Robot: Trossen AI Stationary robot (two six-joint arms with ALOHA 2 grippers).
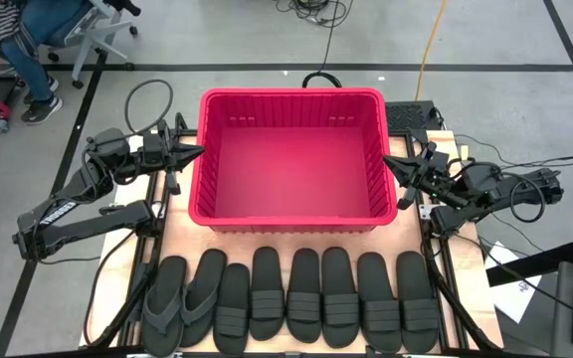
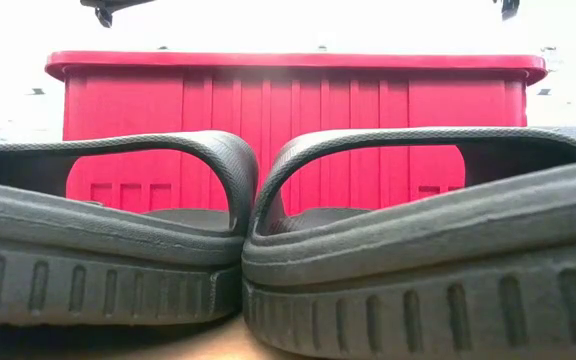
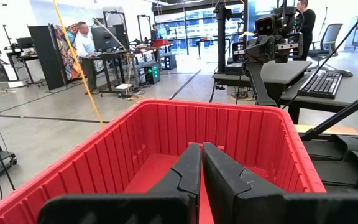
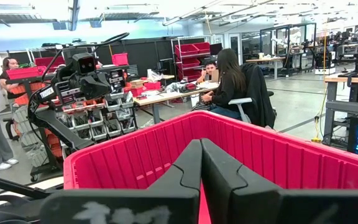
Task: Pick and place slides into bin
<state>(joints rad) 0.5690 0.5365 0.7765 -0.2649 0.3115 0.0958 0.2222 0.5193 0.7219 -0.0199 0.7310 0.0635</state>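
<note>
While the red bin [image 1: 291, 159] sits mid-table from above, eight slides [image 1: 306, 296] line its near edge; left gripper [image 1: 195, 152] and right gripper [image 1: 390, 162] flank it. Low view: two slides [image 2: 268, 250] front the bin. Wrist views: both fingers [image 3: 188, 171] [image 4: 191, 165] pressed together, holding nothing.

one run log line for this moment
left tool: shut, left of red plastic bin | right tool: shut, right of bin | black rubber slides: rowed on table | bin: empty

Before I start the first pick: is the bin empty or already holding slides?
Empty. The high view shows the bin's bare red floor; all eight slides lie in a row on the table outside it.
</note>
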